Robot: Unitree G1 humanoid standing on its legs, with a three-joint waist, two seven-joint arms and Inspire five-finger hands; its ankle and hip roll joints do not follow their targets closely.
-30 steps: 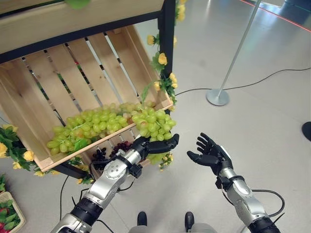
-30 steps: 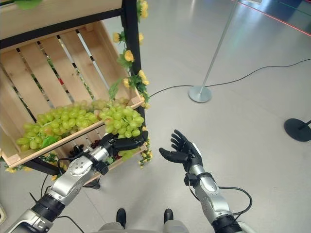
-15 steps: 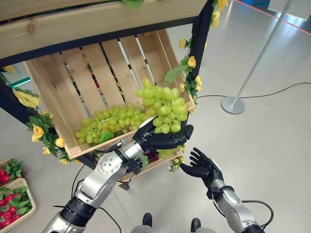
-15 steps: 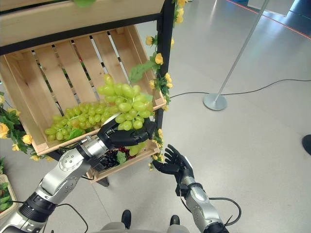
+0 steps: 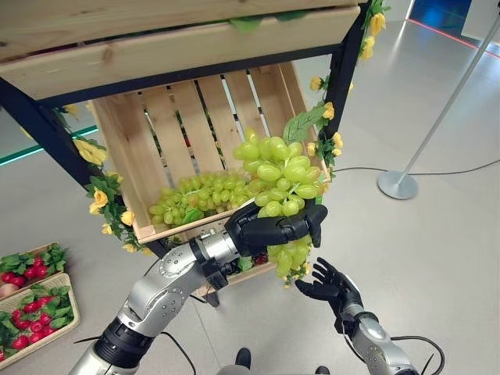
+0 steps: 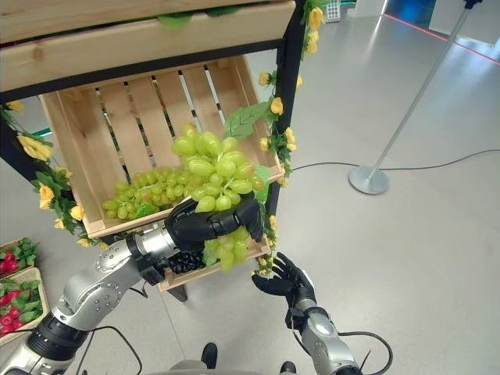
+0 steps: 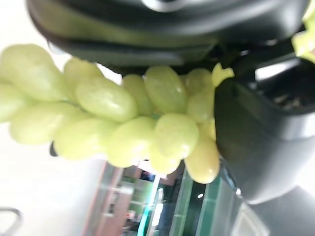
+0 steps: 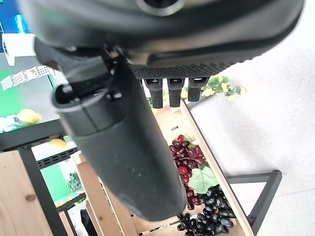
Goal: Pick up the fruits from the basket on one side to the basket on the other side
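My left hand is shut on a big bunch of green grapes, held up in front of the tilted wooden crate; the same bunch of green grapes shows close up in the left wrist view, pinched by the thumb. More green grapes lie in the crate's lower edge. My right hand hangs open, palm inward, below and right of the held bunch. Its wrist view looks onto a lower crate with red grapes and black grapes.
Wicker baskets of red fruit sit on the floor at the far left. The shelf's black post carries yellow flowers. A stanchion pole with a round base stands on the grey floor to the right.
The left hand has lifted the bunch out of the crate and drawn it toward me. The camera has turned left, bringing the floor baskets into view. The right hand stays open, lower in view.
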